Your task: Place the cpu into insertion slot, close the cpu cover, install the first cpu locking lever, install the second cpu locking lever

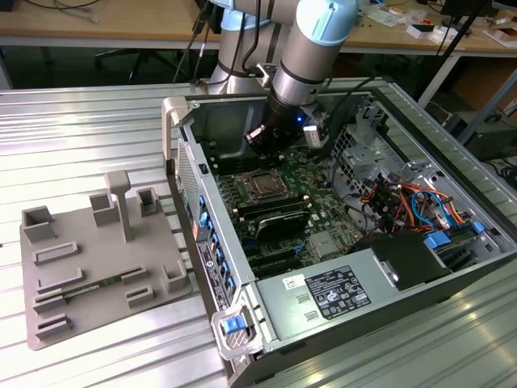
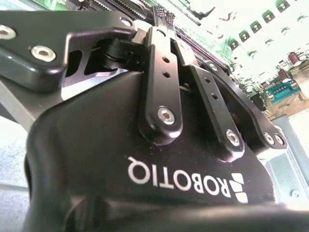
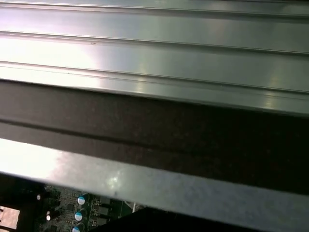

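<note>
The open computer case [image 1: 242,323] lies on its side, and my gripper [image 1: 279,144] reaches down into it over the green circuit board. In the exterior view the insertion slot [image 1: 262,184] sits just in front of and below the gripper. It shows as a square silvery frame around a darker grey centre. The cpu cover seems to lie flat on it, and I cannot tell the cpu apart from the socket. In the second wrist view the black fingers [image 2: 161,34] converge at their tips, so the gripper [image 2: 164,17] is shut with nothing visible between them.
Long black memory slots [image 1: 275,218] run in front of the socket. A power supply [image 1: 339,291] and a cable bundle [image 1: 404,202] fill the case's near and right side. A grey fixture plate [image 1: 97,267] lies on the slatted metal table at the exterior view's left.
</note>
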`<state>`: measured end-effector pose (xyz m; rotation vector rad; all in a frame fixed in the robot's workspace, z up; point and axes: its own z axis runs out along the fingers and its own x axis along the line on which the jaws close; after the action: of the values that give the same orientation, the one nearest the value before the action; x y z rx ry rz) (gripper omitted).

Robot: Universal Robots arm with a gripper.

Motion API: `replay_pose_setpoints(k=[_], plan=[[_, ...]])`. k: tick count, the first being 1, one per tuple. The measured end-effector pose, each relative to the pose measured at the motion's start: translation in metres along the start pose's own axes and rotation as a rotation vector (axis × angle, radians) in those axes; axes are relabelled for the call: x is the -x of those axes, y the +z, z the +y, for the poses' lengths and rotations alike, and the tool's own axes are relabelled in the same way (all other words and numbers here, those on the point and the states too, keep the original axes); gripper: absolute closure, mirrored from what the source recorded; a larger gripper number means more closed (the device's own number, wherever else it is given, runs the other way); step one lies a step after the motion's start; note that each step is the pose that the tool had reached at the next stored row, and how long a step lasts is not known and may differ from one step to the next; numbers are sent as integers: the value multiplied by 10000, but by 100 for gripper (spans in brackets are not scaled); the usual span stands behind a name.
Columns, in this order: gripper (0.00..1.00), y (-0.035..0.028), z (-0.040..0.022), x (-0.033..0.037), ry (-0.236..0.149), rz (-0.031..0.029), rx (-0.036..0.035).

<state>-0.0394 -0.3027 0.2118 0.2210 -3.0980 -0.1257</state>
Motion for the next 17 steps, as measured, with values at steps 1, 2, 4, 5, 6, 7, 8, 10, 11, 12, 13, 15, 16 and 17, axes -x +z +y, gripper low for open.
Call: replay_pose_setpoints(k=[1, 2, 4, 5, 6, 7, 8, 10, 11, 12, 13, 15, 16, 17], plan=[[89, 7, -2, 4, -3, 3, 0], [89, 8, -2, 6, -2, 3, 0], [89, 15, -5, 21, 0, -1, 6], [89, 20, -6, 30, 0, -2, 13], [89, 24, -7, 34, 0, -2, 19], [89, 28, -8, 37, -1, -3, 24], [89, 38, -9, 41, -1, -5, 33], [89, 53, -10, 41, -1, -5, 39], [89, 59, -12, 41, -2, -5, 40], [89, 64, -13, 41, -1, -5, 41], [89, 67, -15, 41, -2, -4, 41], [89, 68, -43, 38, -2, -5, 44], [89, 66, -69, 33, -1, -5, 46], [89, 66, -78, 32, -1, -5, 45]])
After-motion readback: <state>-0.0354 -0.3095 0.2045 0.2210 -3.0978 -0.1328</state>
